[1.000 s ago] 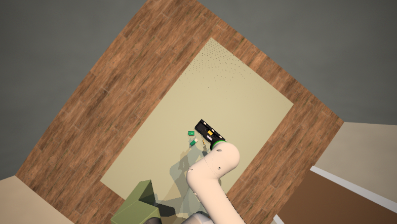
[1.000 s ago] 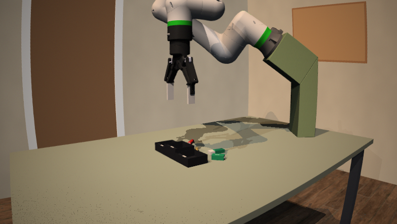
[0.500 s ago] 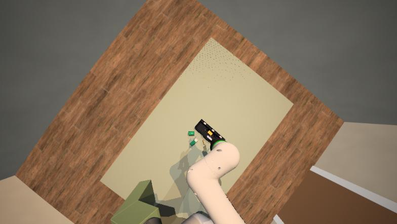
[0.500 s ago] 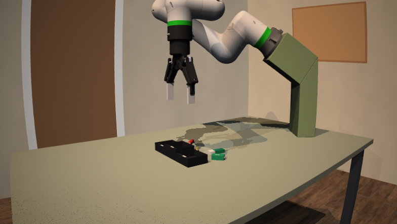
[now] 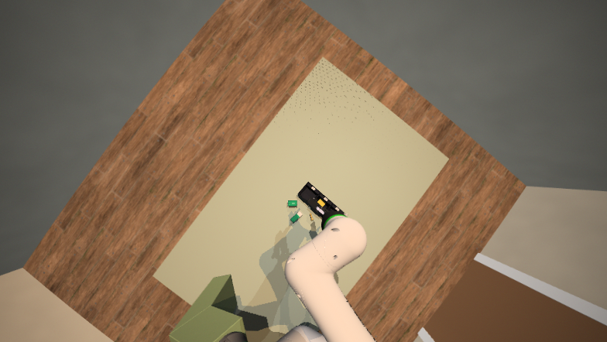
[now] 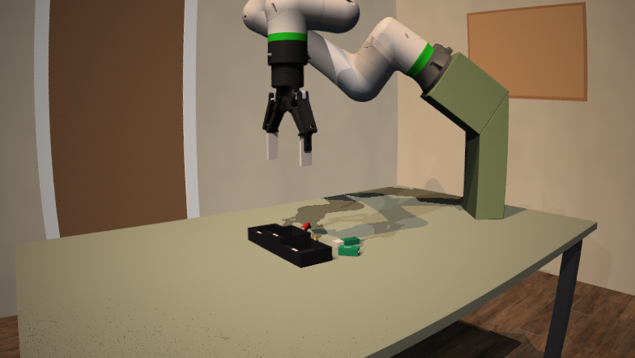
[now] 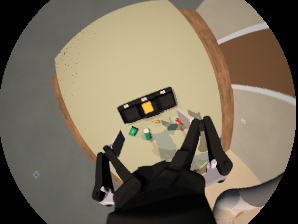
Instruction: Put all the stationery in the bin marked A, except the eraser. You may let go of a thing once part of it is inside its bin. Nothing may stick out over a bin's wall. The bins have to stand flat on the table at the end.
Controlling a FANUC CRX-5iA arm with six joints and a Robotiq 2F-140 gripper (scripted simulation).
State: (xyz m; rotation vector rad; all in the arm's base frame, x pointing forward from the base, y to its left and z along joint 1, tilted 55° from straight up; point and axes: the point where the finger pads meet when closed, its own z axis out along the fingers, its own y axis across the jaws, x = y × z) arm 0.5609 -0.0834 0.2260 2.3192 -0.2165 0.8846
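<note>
The gripper (image 6: 287, 153) hangs high, fingers spread and empty; it should drop squarely over one green item (image 6: 348, 250) beside the bins (image 6: 288, 244).

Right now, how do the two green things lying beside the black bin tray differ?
The all-green block is plain green throughout; the green-and-white piece has a white end. In the exterior view the block lies nearer the camera, the white-tipped piece just behind it. Both rest on the table outside the bin tray, small and alike in size.

Arm bent high, wrist vertical; tool (image 6: 287, 151) points straight down, fingers spread wide, holding nothing.
</note>
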